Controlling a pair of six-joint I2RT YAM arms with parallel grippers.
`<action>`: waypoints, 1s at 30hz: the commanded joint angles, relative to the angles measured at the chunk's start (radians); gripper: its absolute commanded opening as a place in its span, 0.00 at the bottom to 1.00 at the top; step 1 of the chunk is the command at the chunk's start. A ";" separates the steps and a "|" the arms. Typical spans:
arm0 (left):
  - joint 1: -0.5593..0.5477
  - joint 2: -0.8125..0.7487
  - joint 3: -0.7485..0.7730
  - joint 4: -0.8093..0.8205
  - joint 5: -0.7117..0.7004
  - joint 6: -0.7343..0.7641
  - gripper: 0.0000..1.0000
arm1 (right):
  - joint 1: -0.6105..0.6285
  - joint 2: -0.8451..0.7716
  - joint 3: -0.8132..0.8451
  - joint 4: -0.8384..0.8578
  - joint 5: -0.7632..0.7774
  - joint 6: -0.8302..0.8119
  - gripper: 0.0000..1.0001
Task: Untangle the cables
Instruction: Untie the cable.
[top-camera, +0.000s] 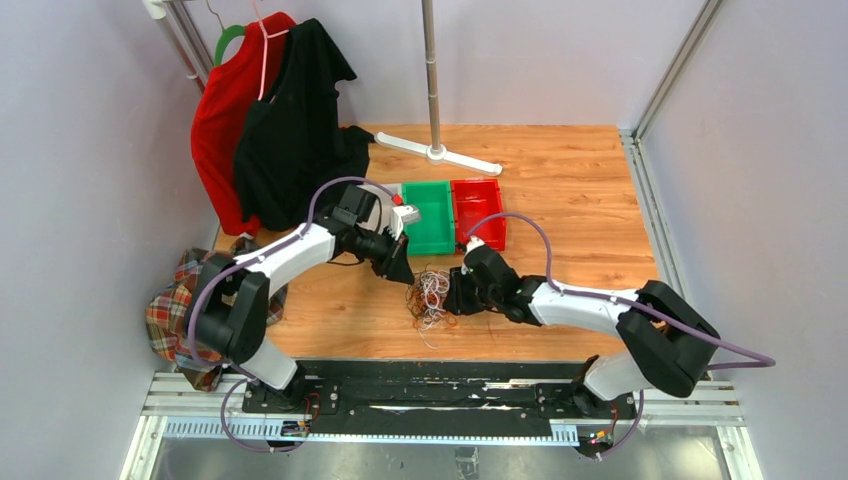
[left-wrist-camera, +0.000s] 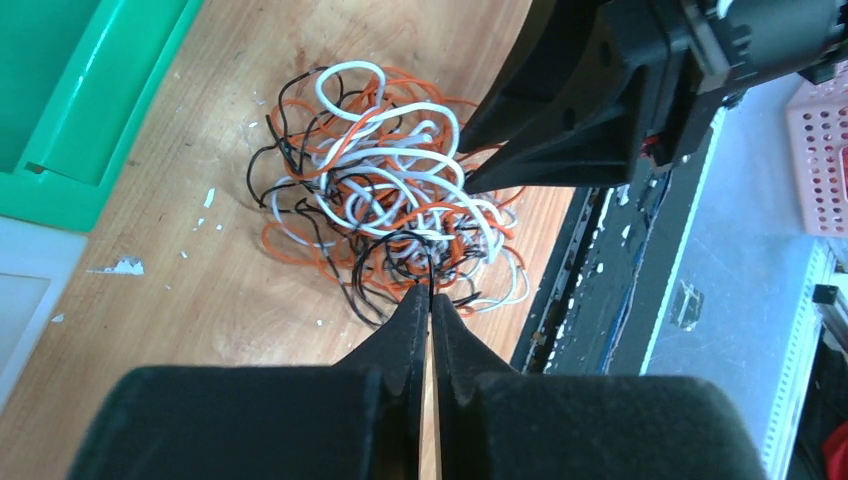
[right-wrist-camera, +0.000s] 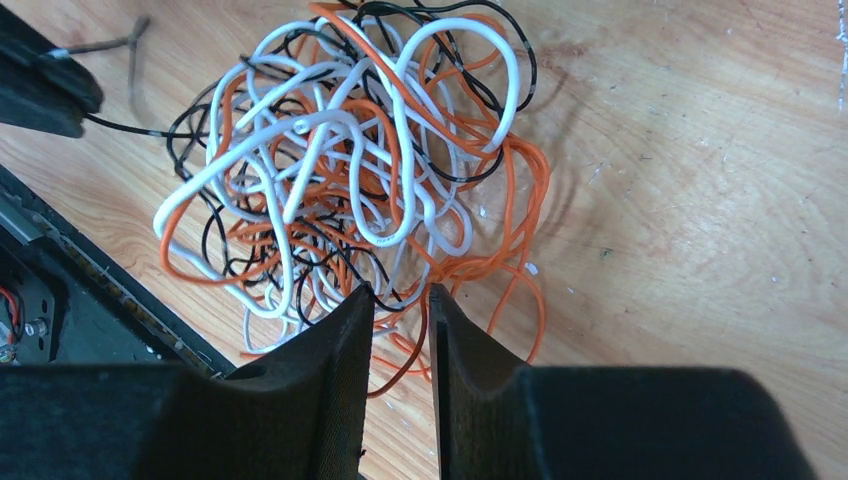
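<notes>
The cables (top-camera: 430, 295) are a fist-sized tangle of white, orange and black wires on the wooden table, between the two grippers. They also show in the left wrist view (left-wrist-camera: 385, 200) and in the right wrist view (right-wrist-camera: 350, 170). My left gripper (top-camera: 403, 272) is at the tangle's far-left edge, shut on a thin black cable (left-wrist-camera: 430, 262) at its fingertips. In the right wrist view that black cable (right-wrist-camera: 125, 127) runs from the tangle to the left gripper. My right gripper (right-wrist-camera: 400, 300) is at the tangle's right edge, jaws narrowly open, with an orange strand (right-wrist-camera: 415, 355) lying between them.
A green bin (top-camera: 430, 215) and a red bin (top-camera: 478, 210) stand just behind the tangle. A garment-rack foot (top-camera: 437, 152) and hanging red and black clothes (top-camera: 290, 130) are at the back left. A plaid cloth (top-camera: 175, 310) lies at the left edge. The black base rail (top-camera: 430, 380) is close in front.
</notes>
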 joint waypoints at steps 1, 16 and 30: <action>-0.007 -0.068 0.019 -0.009 0.015 -0.058 0.01 | -0.010 -0.038 -0.015 -0.023 0.008 0.001 0.27; -0.014 -0.284 0.102 -0.166 -0.069 -0.070 0.01 | 0.067 -0.367 0.023 0.035 0.116 -0.230 0.71; -0.021 -0.343 0.227 -0.318 -0.078 -0.087 0.01 | 0.133 -0.119 0.166 0.193 0.162 -0.343 0.66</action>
